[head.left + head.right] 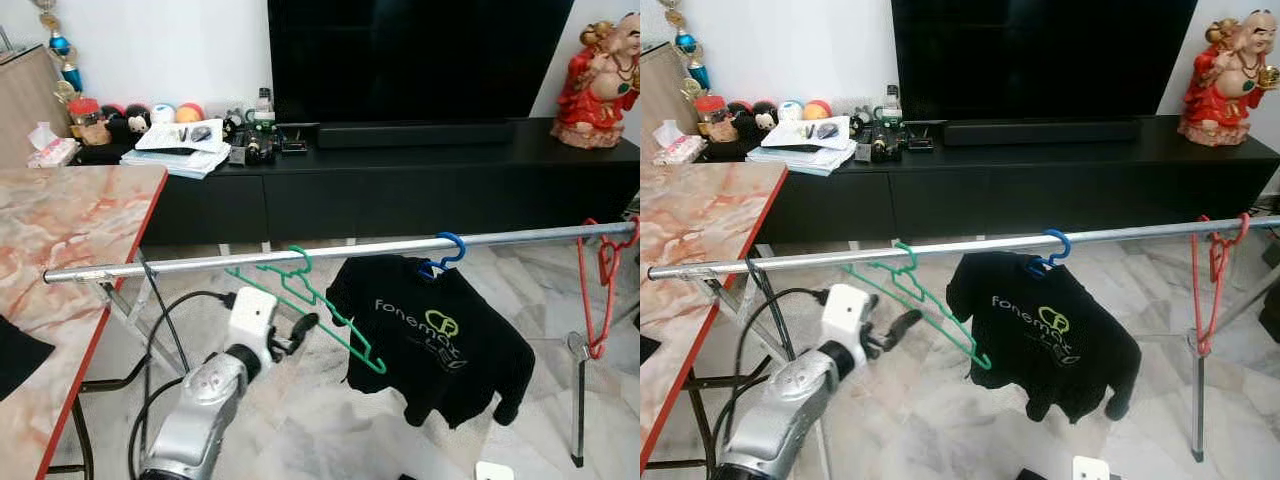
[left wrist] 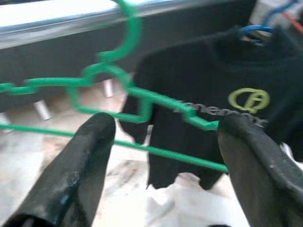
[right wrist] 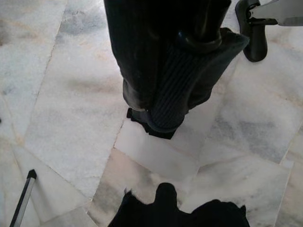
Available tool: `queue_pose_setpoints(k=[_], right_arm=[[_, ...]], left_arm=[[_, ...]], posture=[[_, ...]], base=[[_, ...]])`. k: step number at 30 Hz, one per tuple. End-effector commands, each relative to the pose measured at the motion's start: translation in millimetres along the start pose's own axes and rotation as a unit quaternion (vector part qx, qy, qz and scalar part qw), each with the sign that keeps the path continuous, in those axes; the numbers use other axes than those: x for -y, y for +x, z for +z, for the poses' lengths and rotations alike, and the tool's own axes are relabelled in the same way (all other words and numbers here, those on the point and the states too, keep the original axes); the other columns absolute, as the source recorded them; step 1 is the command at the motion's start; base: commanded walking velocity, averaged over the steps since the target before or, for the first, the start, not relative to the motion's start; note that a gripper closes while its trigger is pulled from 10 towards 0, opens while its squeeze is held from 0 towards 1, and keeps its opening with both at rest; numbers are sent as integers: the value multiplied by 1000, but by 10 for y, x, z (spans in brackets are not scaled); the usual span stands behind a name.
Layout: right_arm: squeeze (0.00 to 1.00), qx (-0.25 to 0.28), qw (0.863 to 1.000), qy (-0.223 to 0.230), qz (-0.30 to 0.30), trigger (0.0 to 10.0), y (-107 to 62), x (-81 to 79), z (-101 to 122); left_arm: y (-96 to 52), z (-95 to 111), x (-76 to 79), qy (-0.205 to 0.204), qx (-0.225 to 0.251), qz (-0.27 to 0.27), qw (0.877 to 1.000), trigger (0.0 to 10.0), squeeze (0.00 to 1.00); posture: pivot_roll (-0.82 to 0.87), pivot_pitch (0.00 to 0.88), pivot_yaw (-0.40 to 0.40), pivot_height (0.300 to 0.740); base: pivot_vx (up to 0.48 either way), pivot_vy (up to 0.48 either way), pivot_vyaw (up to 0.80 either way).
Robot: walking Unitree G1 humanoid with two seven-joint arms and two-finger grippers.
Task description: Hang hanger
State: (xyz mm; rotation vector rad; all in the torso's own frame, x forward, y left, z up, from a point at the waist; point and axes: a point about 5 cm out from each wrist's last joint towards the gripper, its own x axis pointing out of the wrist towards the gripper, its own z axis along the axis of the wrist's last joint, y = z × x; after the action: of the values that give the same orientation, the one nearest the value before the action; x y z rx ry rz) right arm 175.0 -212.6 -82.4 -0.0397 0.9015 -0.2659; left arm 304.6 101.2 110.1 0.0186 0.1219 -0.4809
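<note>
Green hanger on rail, beside black shirt; left end effector spread, empty.

The metal rail runs off the frame at 3 o'clock, but its far support can be seen. In the left wrist view the green hanger and both black fingers are blurred, and the hanger's hook is cut off at 12 o'clock. The right gripper's fingers are dark, but can be seen to be closed.
</note>
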Motion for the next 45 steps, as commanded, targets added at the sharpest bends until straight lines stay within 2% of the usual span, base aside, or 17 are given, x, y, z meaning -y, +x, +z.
queue_pose_setpoints(k=[1,3,7,11,16,17,18,21,23,25,30,34,38,41,45], right_arm=[[0,1,1000,5,1,10000,6,-20,25],[0,2,1000,6,0,10000,6,-22,27],[0,2,1000,7,0,10000,7,-27,33],[0,2,1000,8,0,10000,7,-33,37],[0,2,1000,8,0,10000,8,-35,38],[0,2,1000,8,0,10000,8,-38,38],[0,2,1000,8,0,10000,8,-39,38],[0,1,1000,9,1,10000,7,-41,35],[0,0,1000,11,1,10000,6,-46,32],[0,0,1000,11,1,10000,6,-47,31],[0,-1,1000,10,3,10000,7,-49,31],[0,-2,1000,11,4,10000,7,-52,30],[0,-2,1000,11,5,10000,7,-57,30],[0,-2,1000,11,5,10000,7,-59,30],[0,-3,1000,11,5,10000,7,-62,30]], left_arm=[[74,40,31,-9,-8,0,1000,10000,1000],[147,47,63,-32,-16,11,999,10000,1000],[235,81,79,-26,-21,28,999,10000,1000],[342,137,-34,-31,-38,103,994,10000,1000],[403,190,-82,-54,-44,133,989,10000,1000],[435,238,-62,-58,-37,124,990,10000,404],[442,248,-56,-58,-35,121,990,10000,0],[456,253,-35,-54,-38,114,991,10000,0],[456,206,-68,-36,-55,132,989,10000,0],[444,173,-98,-54,-64,147,986,10000,0],[450,154,-138,-34,-83,165,982,10000,0],[462,115,-135,-41,-94,171,980,10000,0],[501,91,-56,-53,-97,155,982,10000,0],[535,96,39,-55,-98,129,985,10000,0],[544,58,81,-47,-110,125,985,10000,0]], posture=[[130,0,39,740],[130,0,39,740],[125,0,39,740],[121,0,40,740],[120,0,40,740],[118,0,41,740],[118,0,41,740],[116,0,46,740],[113,0,47,740],[113,0,47,740],[121,0,45,740],[115,0,47,740],[114,0,48,740],[114,0,48,740],[114,0,48,740]], base=[[0,0,0],[0,0,0],[0,0,0],[0,0,0],[0,0,0],[0,0,0],[0,0,0],[0,0,0],[0,0,0],[0,0,0],[0,0,0],[0,0,0],[0,0,0],[0,0,0],[0,0,0]])
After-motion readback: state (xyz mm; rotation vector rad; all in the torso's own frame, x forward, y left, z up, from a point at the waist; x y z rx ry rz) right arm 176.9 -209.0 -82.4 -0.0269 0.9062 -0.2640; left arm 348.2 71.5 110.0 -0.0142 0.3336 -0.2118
